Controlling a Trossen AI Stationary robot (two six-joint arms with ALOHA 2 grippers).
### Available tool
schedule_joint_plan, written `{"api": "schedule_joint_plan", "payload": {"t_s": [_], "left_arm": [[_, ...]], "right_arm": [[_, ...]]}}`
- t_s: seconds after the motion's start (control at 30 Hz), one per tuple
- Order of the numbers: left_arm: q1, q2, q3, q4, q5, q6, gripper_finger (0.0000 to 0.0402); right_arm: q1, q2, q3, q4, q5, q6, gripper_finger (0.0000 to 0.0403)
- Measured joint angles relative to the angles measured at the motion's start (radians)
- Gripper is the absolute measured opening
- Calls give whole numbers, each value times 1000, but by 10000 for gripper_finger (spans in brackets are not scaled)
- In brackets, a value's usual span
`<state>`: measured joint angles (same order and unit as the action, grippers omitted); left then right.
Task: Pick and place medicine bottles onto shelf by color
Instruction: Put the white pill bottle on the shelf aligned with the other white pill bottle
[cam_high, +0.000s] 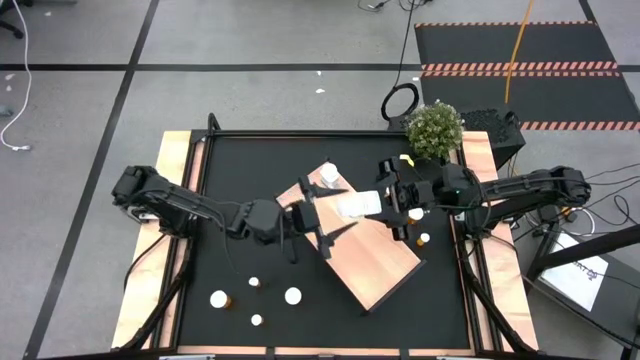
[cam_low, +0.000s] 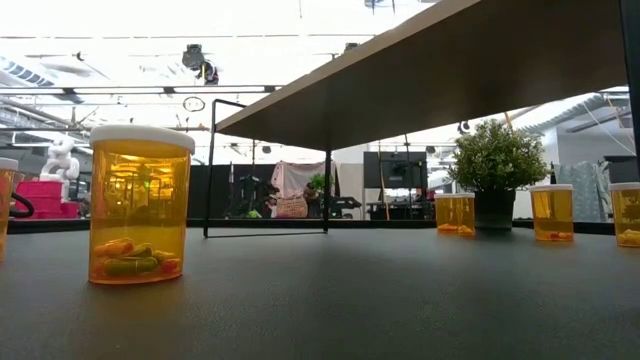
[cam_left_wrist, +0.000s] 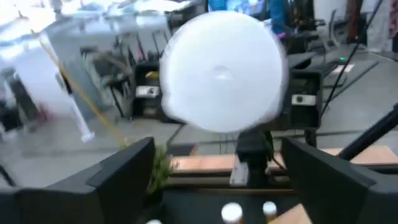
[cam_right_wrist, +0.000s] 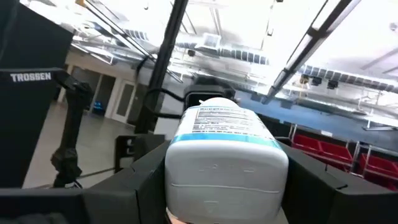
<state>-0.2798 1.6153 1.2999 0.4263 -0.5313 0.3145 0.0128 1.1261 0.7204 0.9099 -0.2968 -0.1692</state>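
Left gripper (cam_high: 300, 215) open and empty; right gripper (cam_high: 388, 203) pinches white bottle (cam_right_wrist: 225, 152) above shelf (cam_high: 375, 260).

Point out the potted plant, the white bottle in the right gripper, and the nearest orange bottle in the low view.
potted plant (cam_high: 435, 129): high view, on its leafy top.
white bottle (cam_right_wrist: 225, 146): right wrist view, on its labelled body between the fingers.
orange bottle (cam_low: 139, 212): low view, on its amber side wall.
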Motion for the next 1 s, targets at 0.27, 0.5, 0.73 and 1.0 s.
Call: {"api": "schedule_joint_plan", "payload": {"t_s": [0.27,0.5,0.73,1.0], "left_arm": [[0,88,0,310,153,170,349],[2,121,0,406,179,206,349],[-3,120,0,446,222,208,349],[9,119,1,480,254,215,316]], "right_arm": [[35,-4,0,27,-21,0,235],[63,-4,0,44,-21,-16,235],[61,-4,0,44,-18,-33,235],[61,-3,0,60,-17,-63,235]]}}
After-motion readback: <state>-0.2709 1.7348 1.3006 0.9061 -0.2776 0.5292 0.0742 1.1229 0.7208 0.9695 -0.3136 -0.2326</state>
